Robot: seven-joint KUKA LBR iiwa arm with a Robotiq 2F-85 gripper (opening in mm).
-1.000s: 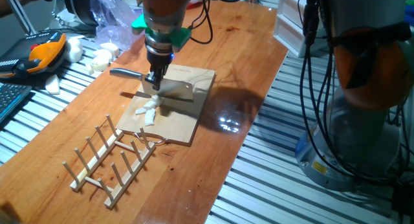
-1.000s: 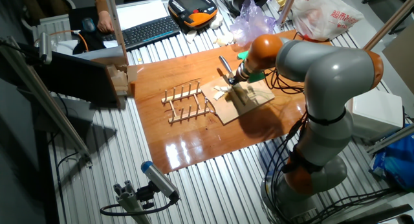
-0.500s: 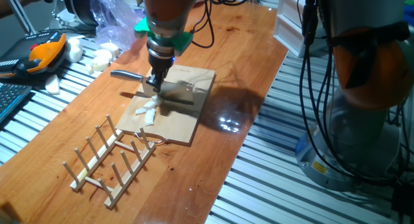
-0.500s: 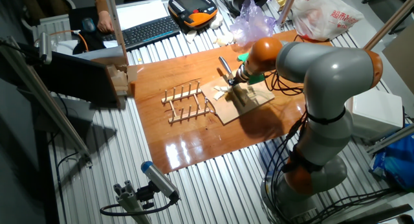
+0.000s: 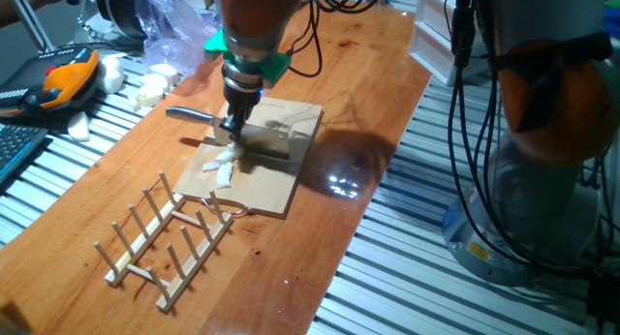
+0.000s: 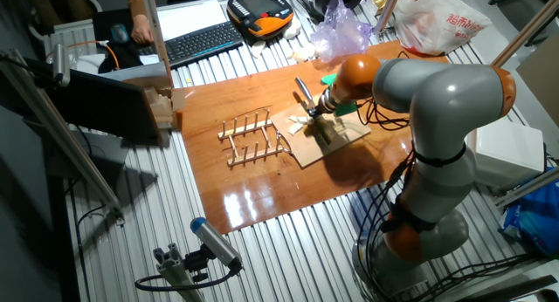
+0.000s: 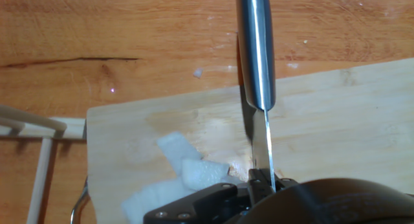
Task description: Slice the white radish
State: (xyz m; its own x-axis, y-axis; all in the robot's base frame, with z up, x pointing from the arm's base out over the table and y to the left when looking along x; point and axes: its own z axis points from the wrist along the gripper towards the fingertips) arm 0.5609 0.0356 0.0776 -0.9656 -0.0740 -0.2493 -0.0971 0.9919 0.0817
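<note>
the hand view shows knife (image 7: pixel 256 62) edge beside radish slivers (image 7: pixel 194 171).

A glossy reddish wooden desk (image 5: pixel 368 103) lies across a base of ribbed aluminium rails (image 5: pixel 407 267). At eleven o'clock sit a black keyboard (image 6: pixel 196 42) and crumpled plastic bags (image 6: pixel 432 18). Overhead light glares off the varnish.

radish slivers (image 5: pixel 222 166) on board (image 5: pixel 274 185)

- The wooden board (image 5: pixel 260 161) carries white radish (image 5: pixel 221 167) slivers at its near-left part; its far-right part lies bare.
- A wooden rack (image 5: pixel 165 240) stands just beside the board's near corner.
- A knife (image 7: pixel 256 49) handle juts leftward over the table (image 5: pixel 320 238).
</note>
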